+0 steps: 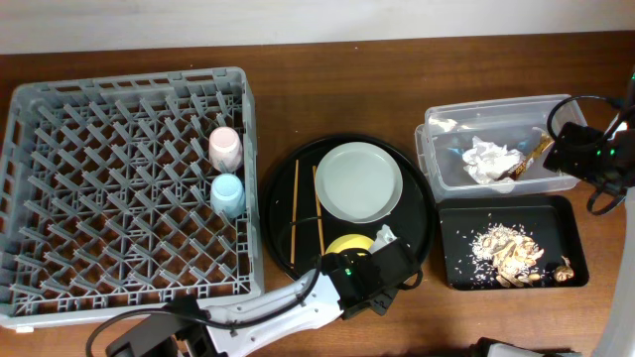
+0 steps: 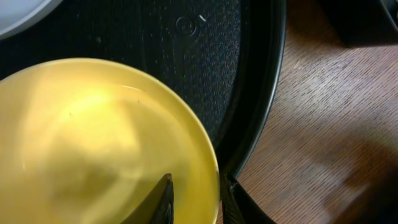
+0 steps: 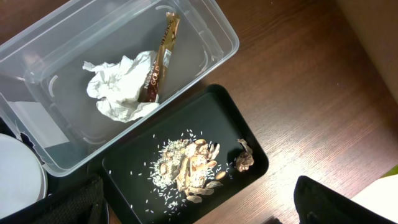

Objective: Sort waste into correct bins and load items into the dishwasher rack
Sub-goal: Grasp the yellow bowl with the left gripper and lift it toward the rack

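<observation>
The yellow bowl sits at the front of the large round black tray. My left gripper is open, with one finger inside the bowl's rim and one outside it. The plate lies on the same tray. The pink cup and the blue cup stand in the dishwasher rack. The clear tub holds the tissue and the wrapper. The black tray holds the food scraps. My right gripper is open and empty above the two bins.
Two wooden chopsticks lie on the round tray left of the plate. The rack fills the left of the table. Bare wood table lies behind the tray and right of the bins.
</observation>
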Action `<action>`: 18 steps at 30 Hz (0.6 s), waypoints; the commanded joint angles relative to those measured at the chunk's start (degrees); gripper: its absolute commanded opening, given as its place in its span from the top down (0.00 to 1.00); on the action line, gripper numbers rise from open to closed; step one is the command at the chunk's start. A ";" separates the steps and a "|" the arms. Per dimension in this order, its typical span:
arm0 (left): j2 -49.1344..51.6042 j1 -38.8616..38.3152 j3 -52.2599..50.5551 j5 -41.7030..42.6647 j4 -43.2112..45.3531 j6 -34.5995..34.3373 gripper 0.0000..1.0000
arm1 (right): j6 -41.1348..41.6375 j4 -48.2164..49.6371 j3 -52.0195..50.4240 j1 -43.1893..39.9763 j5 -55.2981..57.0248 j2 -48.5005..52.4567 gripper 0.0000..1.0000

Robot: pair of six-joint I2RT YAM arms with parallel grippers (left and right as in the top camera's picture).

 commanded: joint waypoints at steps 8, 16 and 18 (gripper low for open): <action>4.52 -2.32 -0.59 -0.15 0.90 -0.11 0.82 | 0.83 0.17 0.04 -0.37 1.11 0.15 0.01; 2.71 -2.14 4.28 -6.69 -0.02 -0.07 1.00 | 0.83 0.17 0.04 -0.37 1.11 0.15 0.01; -0.92 -1.73 7.89 -9.81 -3.06 1.70 0.99 | 0.83 0.17 0.04 -0.37 1.11 0.15 0.01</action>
